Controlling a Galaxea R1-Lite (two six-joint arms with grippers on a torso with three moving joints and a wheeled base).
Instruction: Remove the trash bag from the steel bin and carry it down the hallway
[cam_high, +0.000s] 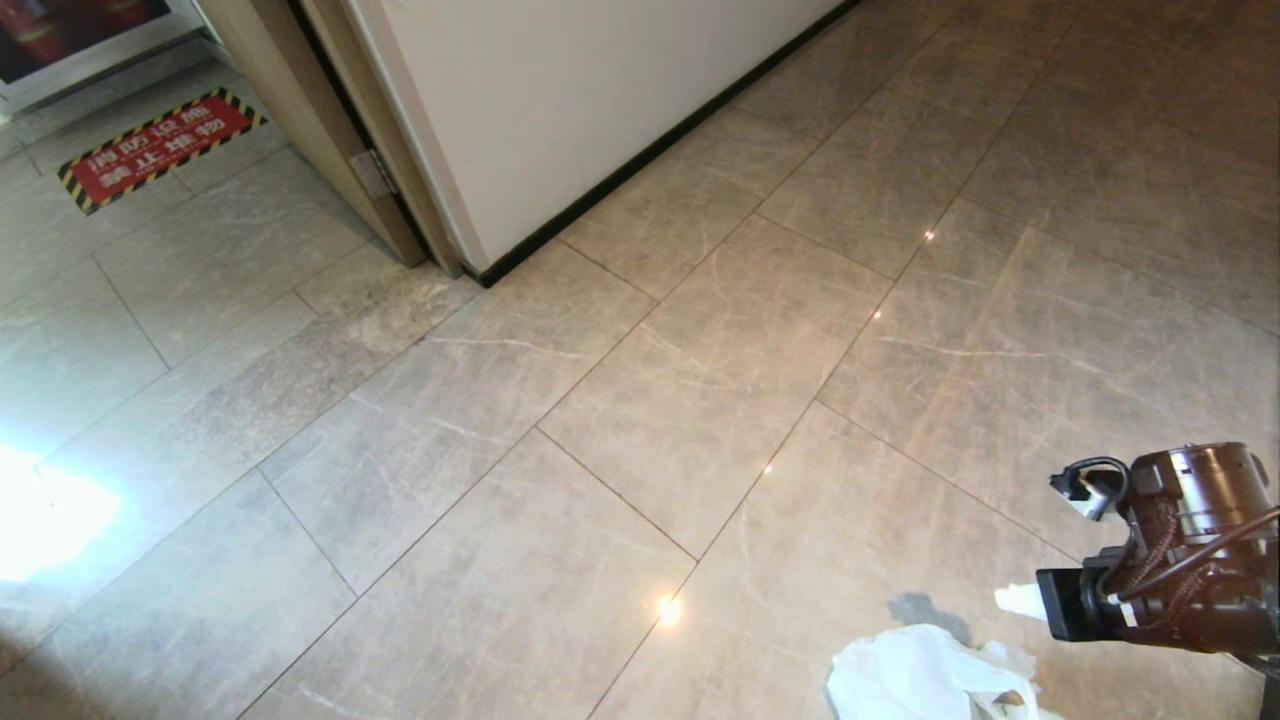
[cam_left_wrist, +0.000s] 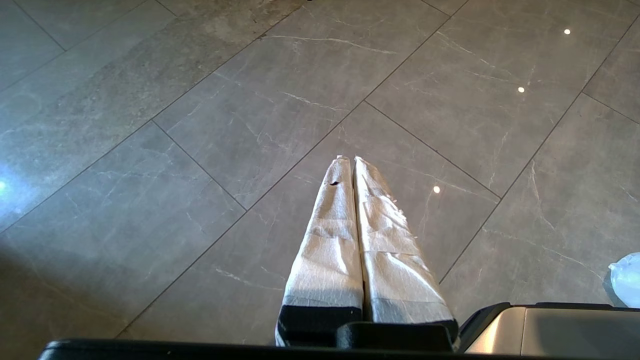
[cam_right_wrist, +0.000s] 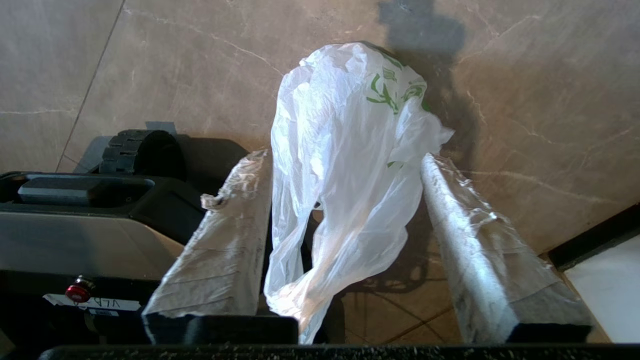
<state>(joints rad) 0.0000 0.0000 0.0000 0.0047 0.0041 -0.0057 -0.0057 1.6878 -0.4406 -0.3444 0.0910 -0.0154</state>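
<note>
Here the crumpled white plastic trash bag with green print (cam_right_wrist: 350, 150) lies on the glossy marbled hallway floor (cam_high: 640, 380) at near right, directly between the released right gripper's (cam_right_wrist: 345, 160) spread fingers, unclamped; the left gripper (cam_left_wrist: 350, 165) is clenched, empty.

Red floor sign (cam_high: 160, 148): "消防设施 禁止堆物"

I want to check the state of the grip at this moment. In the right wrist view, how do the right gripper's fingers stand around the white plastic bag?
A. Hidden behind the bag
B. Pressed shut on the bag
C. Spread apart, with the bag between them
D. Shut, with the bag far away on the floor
C: the right gripper has both fingers wide apart, and the white trash bag lies loose between them, not pinched.
</note>
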